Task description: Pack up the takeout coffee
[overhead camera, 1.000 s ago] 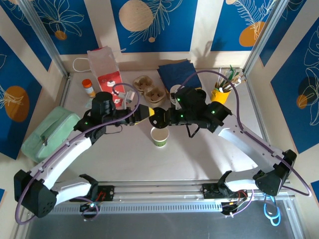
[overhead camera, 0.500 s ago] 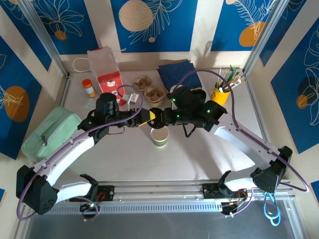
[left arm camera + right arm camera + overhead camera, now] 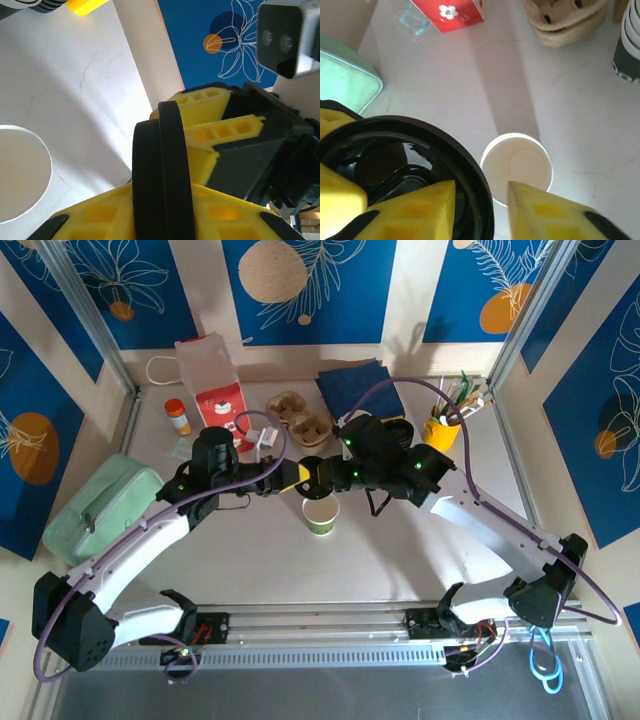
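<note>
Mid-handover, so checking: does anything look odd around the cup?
The black lid is off the cup, held on edge in the left gripper. The cup stands upright, open and empty; nothing spilled.

Glossy black lid (image 3: 395, 160); cup (image 3: 321, 514) green outside, white inside; table (image 3: 400, 550) white, faintly veined; bag (image 3: 212, 380) at eleven o'clock red, white-flowered.

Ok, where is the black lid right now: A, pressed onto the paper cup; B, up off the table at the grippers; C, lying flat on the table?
B: the black lid is gripped by the left gripper beside the right gripper, and the paper cup below stands uncovered.
</note>
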You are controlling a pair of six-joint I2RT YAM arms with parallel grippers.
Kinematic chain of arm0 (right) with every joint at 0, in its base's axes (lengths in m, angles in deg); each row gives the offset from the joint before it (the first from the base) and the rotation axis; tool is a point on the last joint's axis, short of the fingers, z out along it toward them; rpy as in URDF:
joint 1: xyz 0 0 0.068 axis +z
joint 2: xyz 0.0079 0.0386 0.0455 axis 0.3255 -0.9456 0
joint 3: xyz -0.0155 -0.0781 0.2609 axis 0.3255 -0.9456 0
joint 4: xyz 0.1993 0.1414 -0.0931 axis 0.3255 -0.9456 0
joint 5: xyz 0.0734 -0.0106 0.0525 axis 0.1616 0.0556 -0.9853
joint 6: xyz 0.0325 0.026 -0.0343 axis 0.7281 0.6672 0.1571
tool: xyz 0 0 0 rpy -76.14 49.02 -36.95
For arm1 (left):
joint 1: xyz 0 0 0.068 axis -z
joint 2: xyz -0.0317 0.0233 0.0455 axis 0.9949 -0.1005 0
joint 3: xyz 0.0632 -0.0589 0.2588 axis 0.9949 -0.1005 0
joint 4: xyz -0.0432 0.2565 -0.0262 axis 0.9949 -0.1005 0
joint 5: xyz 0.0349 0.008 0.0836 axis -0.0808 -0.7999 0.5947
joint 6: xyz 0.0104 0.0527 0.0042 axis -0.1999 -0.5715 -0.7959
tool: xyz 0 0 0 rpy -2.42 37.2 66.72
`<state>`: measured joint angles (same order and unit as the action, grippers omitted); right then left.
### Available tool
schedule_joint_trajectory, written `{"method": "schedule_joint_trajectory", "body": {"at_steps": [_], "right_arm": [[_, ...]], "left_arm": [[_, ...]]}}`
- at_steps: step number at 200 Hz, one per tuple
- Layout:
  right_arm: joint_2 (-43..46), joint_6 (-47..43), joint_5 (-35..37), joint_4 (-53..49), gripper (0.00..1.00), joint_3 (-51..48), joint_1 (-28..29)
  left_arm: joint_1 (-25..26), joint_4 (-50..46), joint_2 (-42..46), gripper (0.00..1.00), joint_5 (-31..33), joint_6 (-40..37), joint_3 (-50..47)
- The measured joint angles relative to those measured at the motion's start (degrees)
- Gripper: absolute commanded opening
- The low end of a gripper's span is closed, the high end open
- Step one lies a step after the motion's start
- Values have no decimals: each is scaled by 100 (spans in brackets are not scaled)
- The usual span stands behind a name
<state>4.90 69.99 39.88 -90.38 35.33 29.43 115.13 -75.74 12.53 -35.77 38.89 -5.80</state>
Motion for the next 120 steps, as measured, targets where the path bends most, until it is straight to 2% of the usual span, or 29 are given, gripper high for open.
{"method": "schedule_joint_trajectory", "body": {"at_steps": [51, 90, 104, 120], "right_arm": [[837, -782, 118, 516, 53, -529, 0], [1864, -1996, -175, 1556, 61, -1561, -7], [2083, -2500, -291, 2002, 62, -1954, -7], [2135, -3115, -485, 2430, 58, -2271, -7]], "left_arm": [[-17, -63, 166, 26, 22, -20, 0], [-184, -181, 352, 26, 111, 195, -46], [-297, -323, 450, 25, 177, 332, -50], [-450, -505, 581, 24, 267, 474, -52]]}}
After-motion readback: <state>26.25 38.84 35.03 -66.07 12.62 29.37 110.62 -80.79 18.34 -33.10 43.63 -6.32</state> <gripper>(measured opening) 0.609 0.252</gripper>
